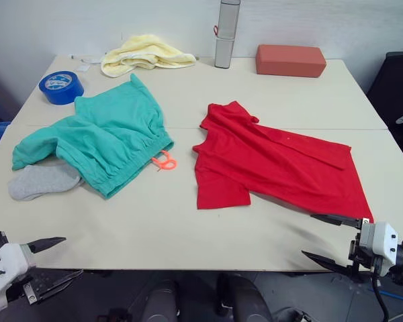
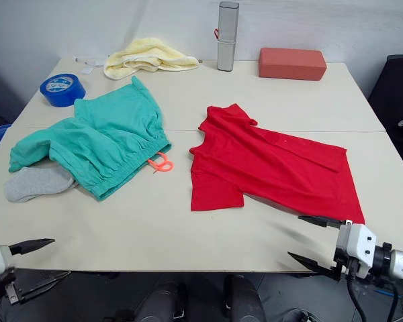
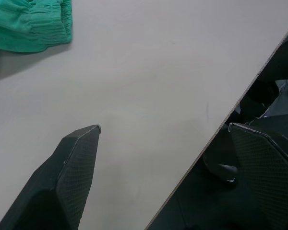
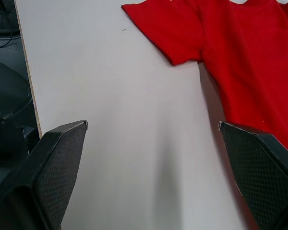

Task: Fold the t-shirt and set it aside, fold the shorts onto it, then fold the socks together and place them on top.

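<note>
Head-on you see one t-shirt [image 1: 275, 164] lying collar toward the shorts [image 1: 97, 137], hem toward your right gripper [image 1: 330, 236], and one grey heap of socks [image 1: 41, 180] partly under the shorts; each wrist view shows you wide-spread fingers low at the table's [image 1: 161, 228] near edge.

Blue tape roll [image 1: 60, 86] has white label w/ print, too small to read.
</note>
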